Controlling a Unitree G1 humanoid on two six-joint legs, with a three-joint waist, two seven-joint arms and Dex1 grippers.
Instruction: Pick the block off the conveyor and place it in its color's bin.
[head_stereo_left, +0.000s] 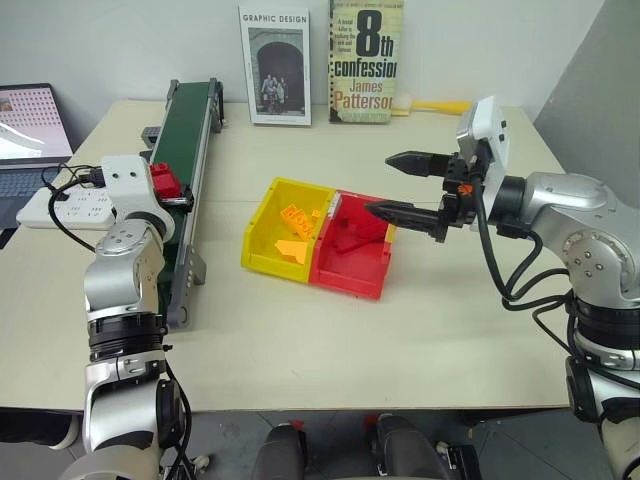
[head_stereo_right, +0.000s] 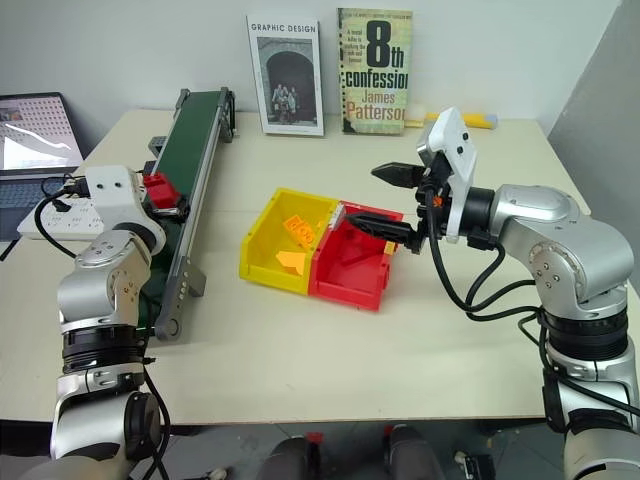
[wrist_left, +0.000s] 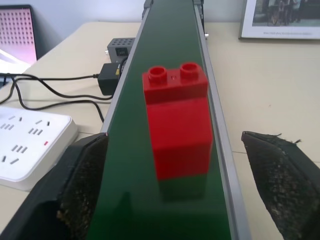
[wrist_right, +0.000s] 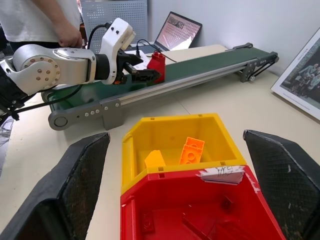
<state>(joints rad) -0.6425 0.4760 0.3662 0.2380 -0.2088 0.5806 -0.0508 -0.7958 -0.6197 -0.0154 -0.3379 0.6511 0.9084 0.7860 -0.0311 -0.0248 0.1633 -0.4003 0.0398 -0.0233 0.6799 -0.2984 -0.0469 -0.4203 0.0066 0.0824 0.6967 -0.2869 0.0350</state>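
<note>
A: Tabletop (head_stereo_left: 330, 340) first, pale wood, bare near edge. Bins next?
B: Yellow bin (head_stereo_left: 285, 228) with orange bricks (head_stereo_left: 296, 217), joined to red bin (head_stereo_left: 352, 256). Right tool (head_stereo_left: 400, 186) hovers over the red one, fingers spread, nothing held.
A: Block?
B: Red block (wrist_left: 176, 125) standing on the conveyor (head_stereo_left: 190, 150), studs up, between the left tool (head_stereo_right: 178, 196) fingers. Fingers apart, pads not touching it.
A: Hidden stuff?
B: Left arm covers the near belt stretch; laptop (head_stereo_left: 30, 140) cut off at the edge.
A: Clutter?
B: Power strip (head_stereo_left: 70, 208) and black cables beside the belt, two books (head_stereo_left: 320, 62) against a white wall, a person standing behind in the right wrist view.
</note>
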